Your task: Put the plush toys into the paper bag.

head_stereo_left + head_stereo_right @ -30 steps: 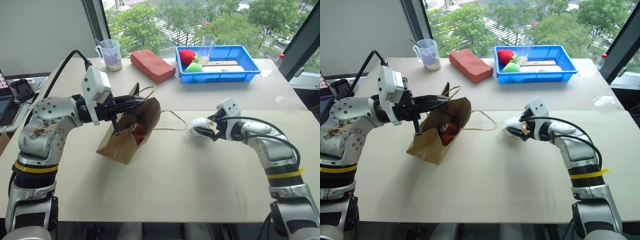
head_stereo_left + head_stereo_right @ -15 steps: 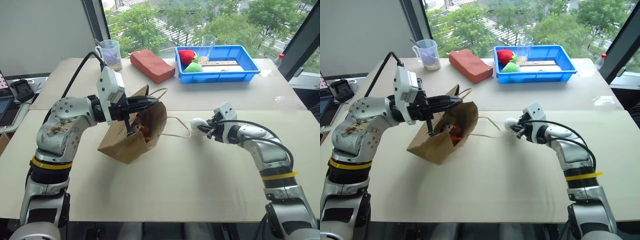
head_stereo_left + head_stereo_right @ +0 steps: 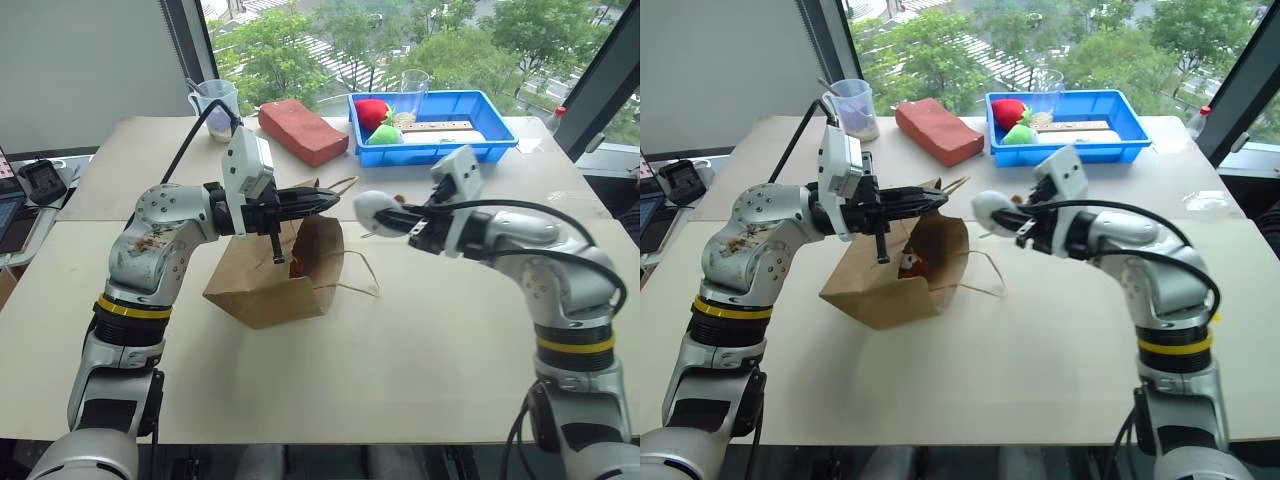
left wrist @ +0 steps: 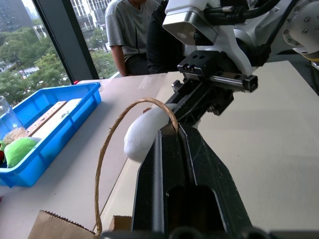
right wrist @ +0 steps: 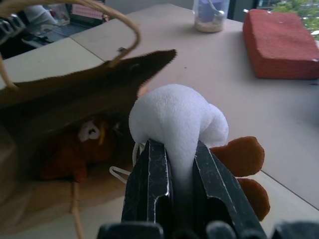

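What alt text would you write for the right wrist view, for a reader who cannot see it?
The right gripper has its jaws shut on the white plush toy, held just before the open mouth of the paper bag. The brown monkey already lies inside the bag.

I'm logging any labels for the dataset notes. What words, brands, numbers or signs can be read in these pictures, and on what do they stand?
No text can be read anywhere.
The paper bag is plain brown, with no print that shows.
The reddish-brown block and the blue tray show no lettering.
The measuring cup may carry scale marks, too small to read.
The white plush toy carries no label that shows.
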You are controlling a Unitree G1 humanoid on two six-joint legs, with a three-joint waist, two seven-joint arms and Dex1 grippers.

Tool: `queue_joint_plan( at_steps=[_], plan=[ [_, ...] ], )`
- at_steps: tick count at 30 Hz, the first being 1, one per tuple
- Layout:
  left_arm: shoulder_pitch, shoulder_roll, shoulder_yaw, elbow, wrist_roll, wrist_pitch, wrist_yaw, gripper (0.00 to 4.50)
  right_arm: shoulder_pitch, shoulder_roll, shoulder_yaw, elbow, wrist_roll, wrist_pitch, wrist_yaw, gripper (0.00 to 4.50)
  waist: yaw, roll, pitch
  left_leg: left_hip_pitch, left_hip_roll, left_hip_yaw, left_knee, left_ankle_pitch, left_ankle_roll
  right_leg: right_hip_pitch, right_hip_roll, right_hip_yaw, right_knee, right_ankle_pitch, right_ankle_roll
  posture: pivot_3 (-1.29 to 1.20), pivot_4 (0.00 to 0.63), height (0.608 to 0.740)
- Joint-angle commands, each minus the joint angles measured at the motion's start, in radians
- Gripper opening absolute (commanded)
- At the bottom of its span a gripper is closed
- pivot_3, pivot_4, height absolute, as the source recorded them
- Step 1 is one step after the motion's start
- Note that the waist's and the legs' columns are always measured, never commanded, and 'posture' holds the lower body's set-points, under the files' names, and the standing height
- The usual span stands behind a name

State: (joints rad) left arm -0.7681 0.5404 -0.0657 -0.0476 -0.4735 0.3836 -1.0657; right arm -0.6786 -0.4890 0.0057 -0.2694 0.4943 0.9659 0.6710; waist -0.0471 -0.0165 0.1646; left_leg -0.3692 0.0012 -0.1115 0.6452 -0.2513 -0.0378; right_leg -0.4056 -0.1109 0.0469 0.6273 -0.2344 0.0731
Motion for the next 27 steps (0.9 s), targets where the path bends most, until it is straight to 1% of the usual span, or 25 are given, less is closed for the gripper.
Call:
queue_joint_plan(
  at_steps=[1,3,7,12,14,15,18,20,23,24,27],
  plan=[
    [-0.033,-0.013,0.002,0.009,0.010,-0.038,-0.011,0.00,-0.028,0.071,0.066,-0.047,0.010,0.016,-0.046,0.01,0.001,0.000,0.000,0.000,0.000,0.000,0.000,0.000,0.000,0.000,0.000,0.000,0.000,0.000,0.000,0.00,0.150,0.740],
    [-0.039,-0.021,0.002,0.021,0.014,-0.048,-0.016,0.00,-0.033,0.112,0.110,-0.029,-0.004,0.008,-0.061,0.01,0.002,0.000,0.000,0.000,0.000,0.000,0.000,0.000,0.000,0.000,0.000,0.000,0.001,0.000,0.000,0.00,0.150,0.740],
    [-0.037,-0.033,0.001,0.018,0.016,-0.053,-0.015,0.00,-0.062,0.202,0.209,0.071,-0.067,-0.059,-0.085,0.01,0.001,0.000,0.000,0.000,0.000,0.000,0.000,0.000,0.000,0.000,0.000,0.000,0.002,0.000,0.000,0.00,0.150,0.740],
    [-0.023,-0.035,0.005,0.005,0.020,-0.051,-0.018,0.00,-0.068,0.271,0.273,0.157,-0.121,-0.133,-0.083,0.01,0.000,0.000,0.000,0.000,0.000,0.000,0.000,0.000,-0.001,0.000,0.000,0.000,0.002,0.000,0.000,0.00,0.150,0.740],
    [-0.020,-0.035,0.007,0.003,0.022,-0.049,-0.017,0.00,-0.065,0.290,0.275,0.180,-0.133,-0.152,-0.080,1.06,-0.002,0.000,0.000,0.000,0.000,0.000,0.000,0.000,-0.001,-0.001,0.000,0.000,0.003,0.000,0.000,0.00,0.150,0.740],
    [-0.019,-0.035,0.008,0.001,0.022,-0.048,-0.017,0.00,-0.059,0.295,0.277,0.188,-0.134,-0.158,-0.072,1.35,-0.003,0.000,0.000,0.000,0.000,-0.001,0.000,0.000,-0.001,-0.001,0.000,0.000,0.003,0.000,0.000,0.00,0.150,0.740],
    [-0.013,-0.035,0.010,-0.005,0.021,-0.047,-0.017,0.00,-0.037,0.294,0.283,0.202,-0.141,-0.171,-0.053,2.45,-0.002,0.000,0.000,0.000,0.000,-0.001,0.000,0.000,-0.001,-0.001,0.000,0.000,0.003,0.000,0.000,0.00,0.150,0.740],
    [-0.013,-0.037,0.010,-0.008,0.020,-0.046,-0.016,0.00,-0.025,0.288,0.284,0.209,-0.148,-0.178,-0.044,3.10,-0.002,0.000,0.000,0.000,0.000,-0.001,0.000,0.000,-0.001,-0.001,0.000,0.000,0.003,0.000,0.000,0.00,0.150,0.740],
    [-0.015,-0.039,0.012,-0.011,0.016,-0.044,-0.015,0.00,-0.010,0.278,0.284,0.221,-0.157,-0.187,-0.032,4.24,-0.002,0.000,0.000,0.000,0.000,-0.001,0.000,0.000,-0.001,-0.001,0.000,0.000,0.003,0.000,0.000,0.00,0.150,0.740],
    [-0.016,-0.039,0.013,-0.011,0.015,-0.044,-0.016,0.00,-0.006,0.274,0.285,0.222,-0.161,-0.189,-0.026,4.46,-0.002,0.000,0.000,0.000,0.000,-0.001,0.000,0.000,-0.001,-0.001,0.000,0.000,0.003,0.000,0.000,0.00,0.150,0.740],
    [-0.019,-0.039,0.014,-0.008,0.016,-0.045,-0.019,0.00,0.005,0.249,0.275,0.198,-0.156,-0.181,0.000,4.46,-0.003,0.000,0.000,0.000,0.000,-0.001,0.000,0.000,-0.001,-0.001,0.000,0.000,0.003,0.000,0.000,0.00,0.150,0.740]
  ],
)
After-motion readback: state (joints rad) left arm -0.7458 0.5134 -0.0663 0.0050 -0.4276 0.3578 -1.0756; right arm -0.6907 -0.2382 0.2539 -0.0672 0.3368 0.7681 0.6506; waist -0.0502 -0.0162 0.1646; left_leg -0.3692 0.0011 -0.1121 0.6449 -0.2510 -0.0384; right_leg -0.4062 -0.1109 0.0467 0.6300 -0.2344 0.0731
